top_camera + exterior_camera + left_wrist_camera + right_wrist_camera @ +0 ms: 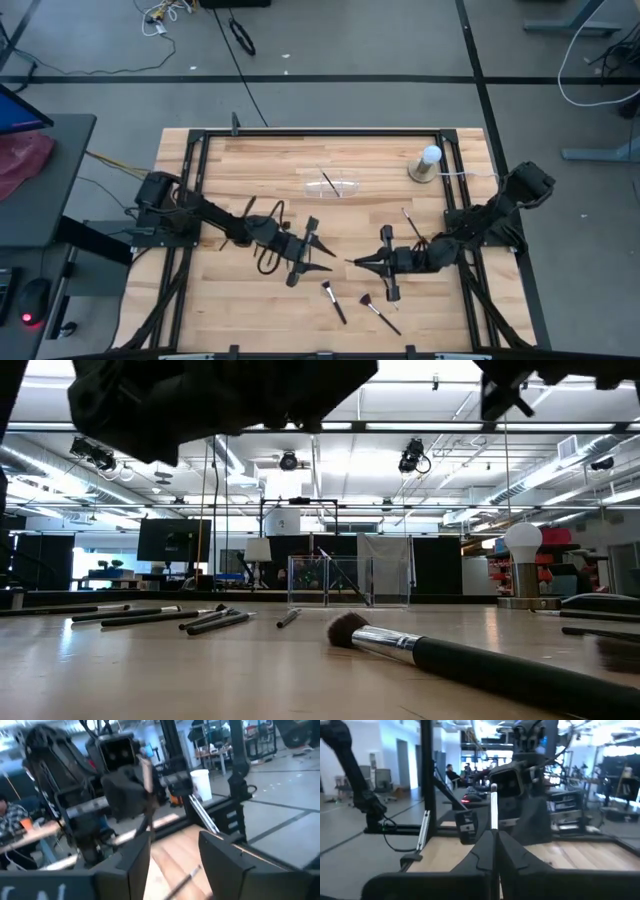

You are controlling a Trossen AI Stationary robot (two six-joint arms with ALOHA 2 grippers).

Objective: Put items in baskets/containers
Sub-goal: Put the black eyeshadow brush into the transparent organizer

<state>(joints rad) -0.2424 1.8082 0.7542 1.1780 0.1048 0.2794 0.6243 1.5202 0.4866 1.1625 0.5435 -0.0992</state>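
Dark brush (493, 810) upright, clamped in closed right jaws; left jaws apart, apparently empty.

The surface (250, 170) is pale planked wood with a smooth, faintly satin finish, framed by matt black metal rails (190, 190). The organiser tray (348, 582) is clear, glossy plastic with see-through walls. The nearest brush (470, 657) has a matt black handle, a shiny silver metal ferrule and a soft, fluffy brown tip. The right pincer (493, 851) is matt dark plastic, clamped on a dark-handled brush. The white ball (523, 541) looks smooth.
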